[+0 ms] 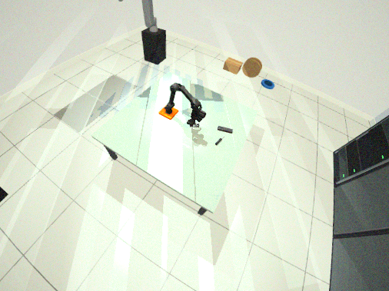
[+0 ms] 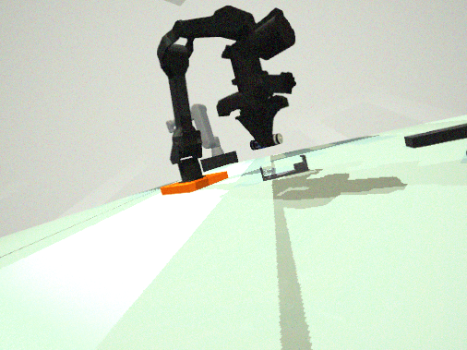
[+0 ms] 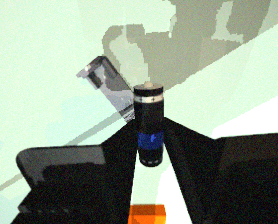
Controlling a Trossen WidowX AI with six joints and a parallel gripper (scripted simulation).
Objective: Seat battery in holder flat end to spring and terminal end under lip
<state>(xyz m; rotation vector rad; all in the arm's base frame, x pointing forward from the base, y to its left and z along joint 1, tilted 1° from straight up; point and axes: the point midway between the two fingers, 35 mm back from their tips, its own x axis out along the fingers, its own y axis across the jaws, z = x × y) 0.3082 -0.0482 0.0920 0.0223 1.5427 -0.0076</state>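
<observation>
The battery (image 3: 150, 115) (image 2: 278, 138) is dark with a blue band and a silver ring near its terminal end. My gripper (image 3: 148, 123) (image 2: 265, 143) is shut on it around its middle. In the wrist view the terminal end points up the picture and the flat end down. The holder (image 3: 111, 92) (image 2: 301, 165) (image 1: 196, 125) is a small grey and dark open tray on the table. In the exterior view the battery hangs above it, with a visible gap. In the wrist view the holder lies up and left of the battery, turned diagonally to it, its near end partly hidden by battery and finger.
A black bar (image 1: 225, 129) (image 2: 438, 135) and a thin dark tool (image 1: 219, 141) lie on the table beyond the holder from the arm's base. The orange base plate (image 1: 164, 113) (image 2: 177, 188) (image 3: 146, 215) is under the arm. A grey arm (image 1: 147, 10) stands on a black pedestal off the table.
</observation>
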